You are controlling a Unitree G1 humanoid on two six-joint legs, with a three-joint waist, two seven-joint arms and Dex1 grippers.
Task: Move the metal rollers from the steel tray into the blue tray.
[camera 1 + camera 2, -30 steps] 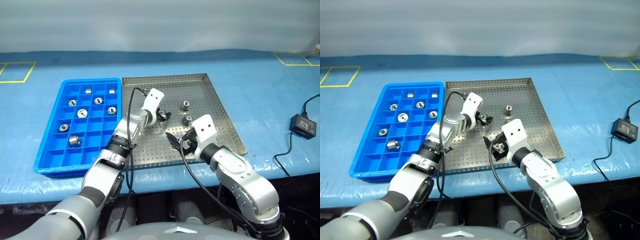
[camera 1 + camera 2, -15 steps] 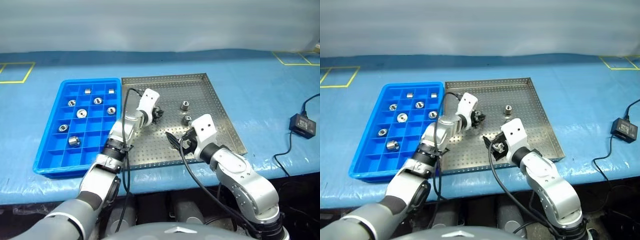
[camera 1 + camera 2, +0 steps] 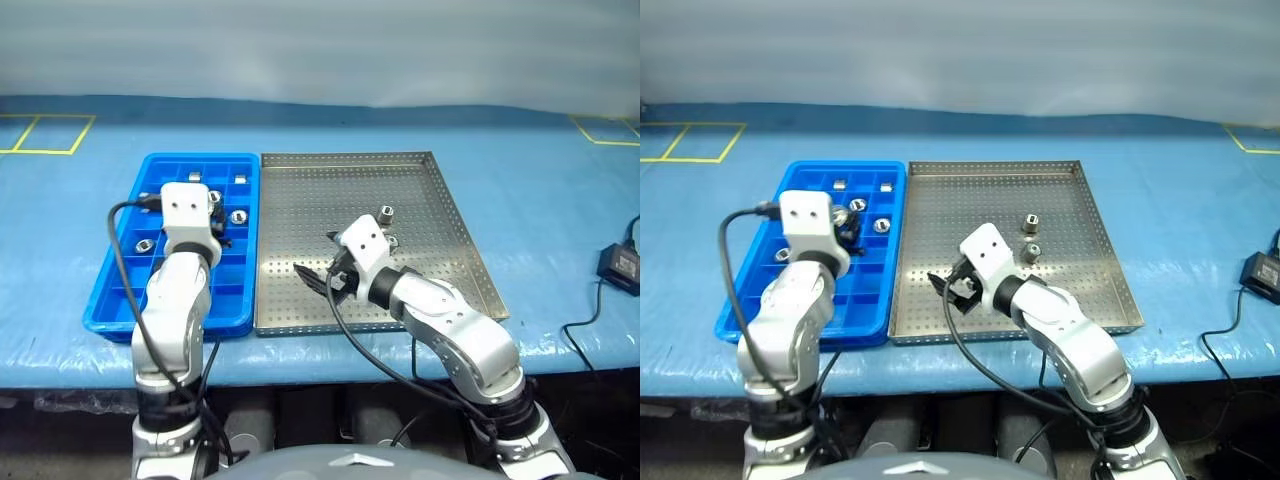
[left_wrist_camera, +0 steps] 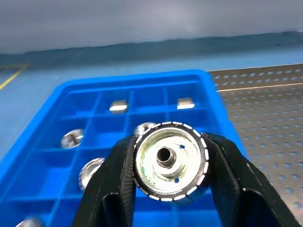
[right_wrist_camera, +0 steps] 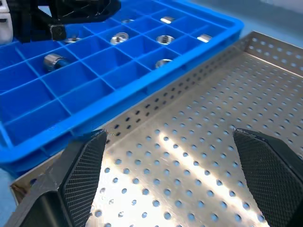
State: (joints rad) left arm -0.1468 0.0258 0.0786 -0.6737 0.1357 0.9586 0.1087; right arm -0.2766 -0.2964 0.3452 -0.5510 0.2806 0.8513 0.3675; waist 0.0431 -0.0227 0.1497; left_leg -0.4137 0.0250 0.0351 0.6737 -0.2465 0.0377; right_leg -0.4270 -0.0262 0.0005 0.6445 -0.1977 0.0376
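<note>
R gripper [image 3: 318, 282] sits low over near part of steel tray [image 3: 300, 310], fingers [image 5: 78, 170] spread wide, nothing betw them. L gripper [image 4: 168, 163] hangs over blue tray [image 3: 105, 305], fingers [image 4: 111, 182] clamped on one metal roller [image 4: 169, 160], hole facing wrist cam. Several rollers [image 3: 881, 226] lie in blue tray's compartments. Farther back, two rollers [image 3: 1031, 222] on steel tray, right of centre. Both trays side by side on blue desk [image 3: 520, 190].
</note>
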